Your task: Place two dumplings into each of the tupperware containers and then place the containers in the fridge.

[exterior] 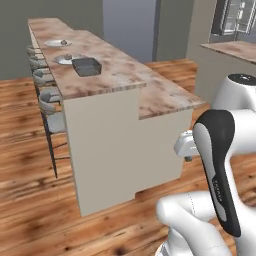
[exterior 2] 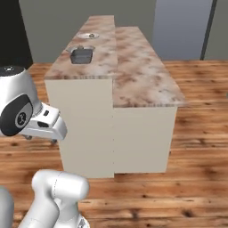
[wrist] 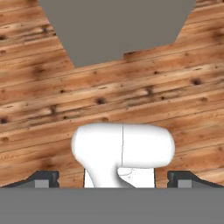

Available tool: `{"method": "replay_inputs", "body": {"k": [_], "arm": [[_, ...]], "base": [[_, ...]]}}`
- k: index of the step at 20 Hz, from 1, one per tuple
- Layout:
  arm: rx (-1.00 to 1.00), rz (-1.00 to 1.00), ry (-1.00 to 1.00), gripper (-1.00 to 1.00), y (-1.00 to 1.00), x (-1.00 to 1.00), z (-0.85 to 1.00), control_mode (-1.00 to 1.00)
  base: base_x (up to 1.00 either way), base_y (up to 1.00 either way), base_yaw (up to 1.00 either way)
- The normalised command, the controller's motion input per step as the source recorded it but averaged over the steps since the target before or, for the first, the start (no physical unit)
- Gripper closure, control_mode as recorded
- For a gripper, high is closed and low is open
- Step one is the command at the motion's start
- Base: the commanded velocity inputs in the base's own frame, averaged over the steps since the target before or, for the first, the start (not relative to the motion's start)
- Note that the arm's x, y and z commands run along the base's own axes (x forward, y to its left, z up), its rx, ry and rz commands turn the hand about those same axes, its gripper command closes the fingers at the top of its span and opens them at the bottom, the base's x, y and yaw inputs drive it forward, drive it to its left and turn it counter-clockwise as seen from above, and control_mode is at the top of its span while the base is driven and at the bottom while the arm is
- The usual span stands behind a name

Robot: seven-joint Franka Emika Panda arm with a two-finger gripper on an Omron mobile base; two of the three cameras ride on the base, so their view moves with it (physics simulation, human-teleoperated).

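Two dark fingertips at the bottom of the hand view, set wide apart: claw spread, holding nothing. Aimed down at bare wooden floor, with the pale end wall of the kitchen island just beyond.

Further out, on the island's marbled tabletop, well apart from the claw and much higher: one dark grey tupperware container, touching or overlapping the rim of a round white plate. Seen again in the right base view, container toward the near left end of the tabletop. Beyond it a second white plate carrying a small dark lump, probably a dumpling, too small to be sure. Second container not made out. Row of grey stools along the island's left flank.

Judged as an approach step, nothing loaded yet. Deciding relation: container and plates up, ahead and left of the claw, toward the island's near end, likely out of reach from this spot. Probably calls for driving along the island, then lifting the hand above tabletop level. Container's long axis apparently along the island's length, though hard to tell at this range.
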Motion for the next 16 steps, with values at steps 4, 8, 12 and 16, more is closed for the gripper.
{"method": "replay_inputs", "body": {"k": [4,8,12,16], "arm": [[0.00,0.00,0.00,-1.00,0.00,0.00,0.00,1.00],[0.00,0.00,0.00,-1.00,0.00,0.00,0.00,1.00],[0.00,0.00,0.00,-1.00,0.00,0.00,0.00,1.00],[0.00,0.00,0.00,-1.00,0.00,0.00,0.00,1.00]], "base": [[0.34,1.00,-0.31],[0.39,1.00,-0.34],[0.44,1.00,-0.43],[0.39,1.00,-0.46]]}}
